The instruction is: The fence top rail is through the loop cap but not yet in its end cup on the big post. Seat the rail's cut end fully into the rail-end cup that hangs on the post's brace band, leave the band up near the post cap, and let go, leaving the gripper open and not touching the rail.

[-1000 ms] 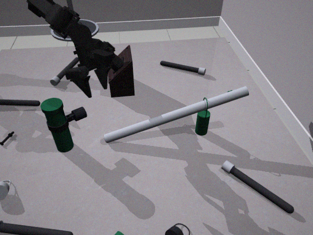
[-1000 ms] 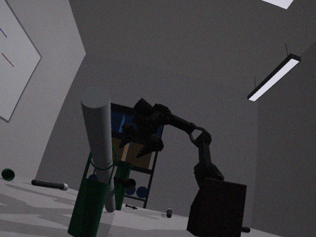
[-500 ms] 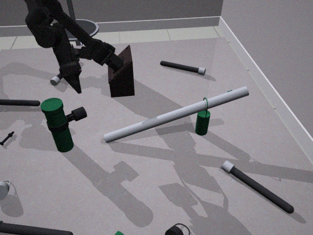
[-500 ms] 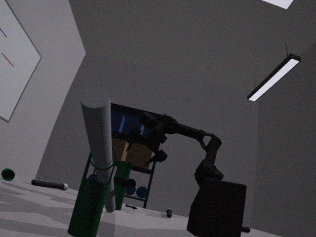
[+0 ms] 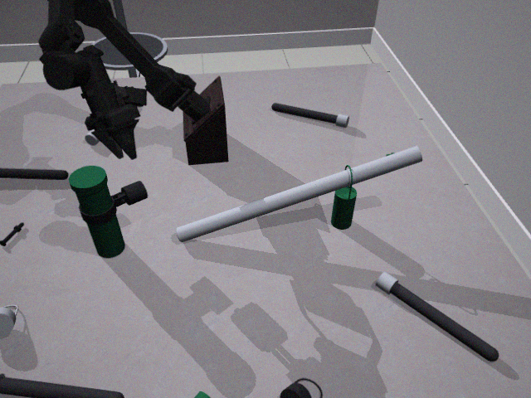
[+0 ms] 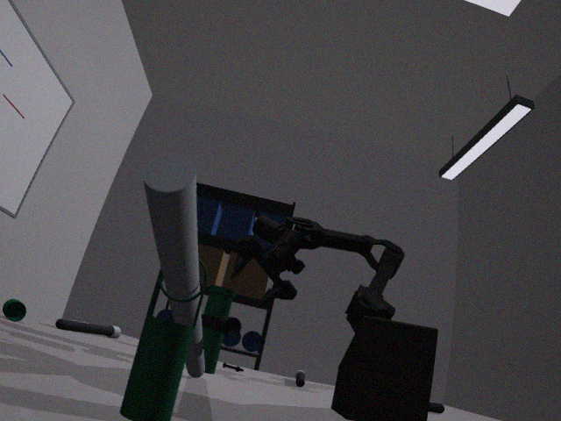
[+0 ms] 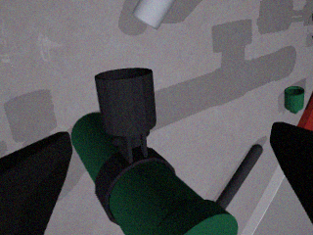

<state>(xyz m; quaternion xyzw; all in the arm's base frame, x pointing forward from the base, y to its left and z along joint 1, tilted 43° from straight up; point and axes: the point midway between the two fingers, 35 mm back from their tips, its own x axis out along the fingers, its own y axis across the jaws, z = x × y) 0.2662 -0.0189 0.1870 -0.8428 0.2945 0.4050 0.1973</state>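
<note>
The pale rail (image 5: 295, 195) (image 6: 174, 226) (image 7: 154, 11) passes through the thin green loop (image 6: 204, 272) on the small green post (image 5: 343, 211) (image 6: 156, 371). It slopes down, its near end at table level, apart from the rail-end cup. The dark cup (image 5: 134, 192) (image 6: 231, 326) (image 7: 126, 105) is empty and sticks out sideways from the brace band (image 5: 97, 215) (image 7: 105, 186). The band is around the big green post (image 5: 107, 237) (image 6: 219, 296) (image 7: 142, 196), with bare post between it and the post cap. My gripper (image 5: 127, 157) (image 6: 248, 288) (image 7: 171, 137) is open and empty, above and behind the big post in the top view, clear of the rail.
Dark bars with pale ends (image 5: 304, 112) (image 5: 441, 318) lie behind and right of the rail. Another dark bar (image 5: 34, 173) lies left of the big post, near a small bolt (image 5: 12, 234). The arm's base block (image 5: 207, 143) (image 6: 389, 371) stands at the back. A green cup (image 7: 294, 99) lies beyond the post.
</note>
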